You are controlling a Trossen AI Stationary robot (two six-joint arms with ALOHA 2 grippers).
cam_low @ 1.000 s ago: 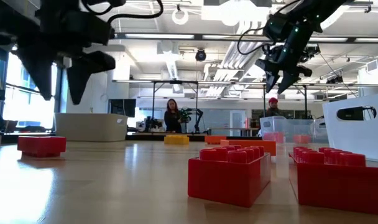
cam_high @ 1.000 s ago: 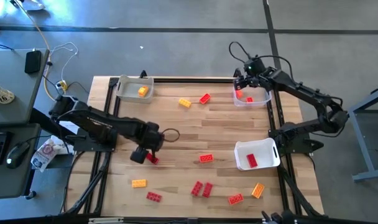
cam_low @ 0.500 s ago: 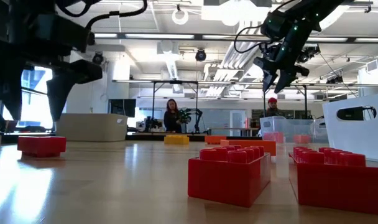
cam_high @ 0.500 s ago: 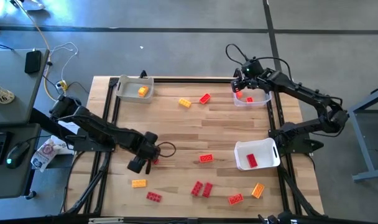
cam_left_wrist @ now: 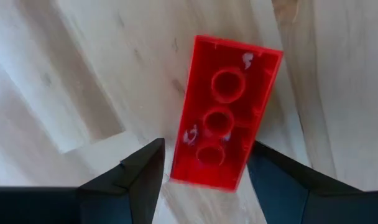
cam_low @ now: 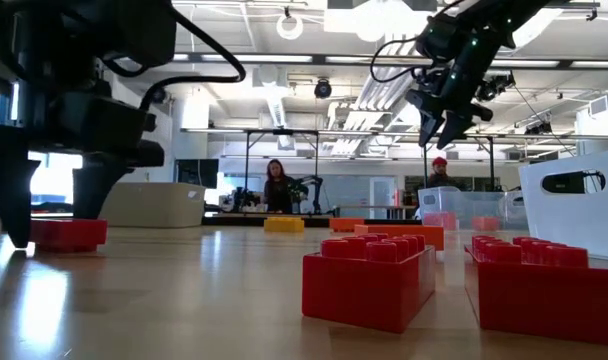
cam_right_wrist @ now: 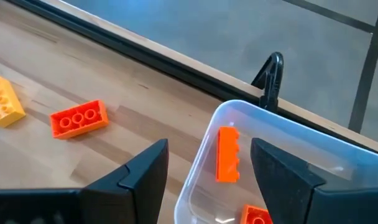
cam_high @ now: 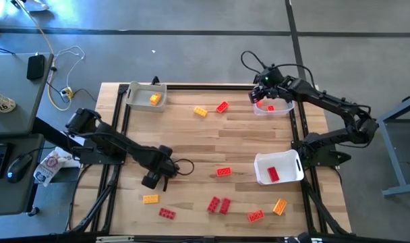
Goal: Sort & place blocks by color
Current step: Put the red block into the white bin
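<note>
My left gripper (cam_high: pixel 156 180) is open and low over the table's left middle. Its fingers stand on either side of a red block (cam_left_wrist: pixel 226 140) that lies hollow side up on the wood; I see no touch. In the low view that red block (cam_low: pixel 67 233) sits between the two fingers of the left gripper (cam_low: pixel 52 226). My right gripper (cam_high: pixel 257 96) hangs open above the left end of the clear tray (cam_high: pixel 280 109), which holds orange-red blocks (cam_right_wrist: pixel 227 154). Other blocks lie loose, among them an orange-red block (cam_high: pixel 223 171) and a yellow block (cam_high: pixel 150 198).
A white tray (cam_high: pixel 139 94) at the far left holds a yellow block (cam_high: pixel 154 99). A second white tray (cam_high: pixel 262 165) at the right holds a red block (cam_high: pixel 273 173). Several blocks lie along the near edge, including a red pair (cam_high: pixel 219 204). Black rails frame the table.
My left gripper has moved a little toward the near edge and come down until its open fingers stand at table level around the red block. The block has stayed in place. My right gripper has drifted slightly toward the table's left above the clear tray.
</note>
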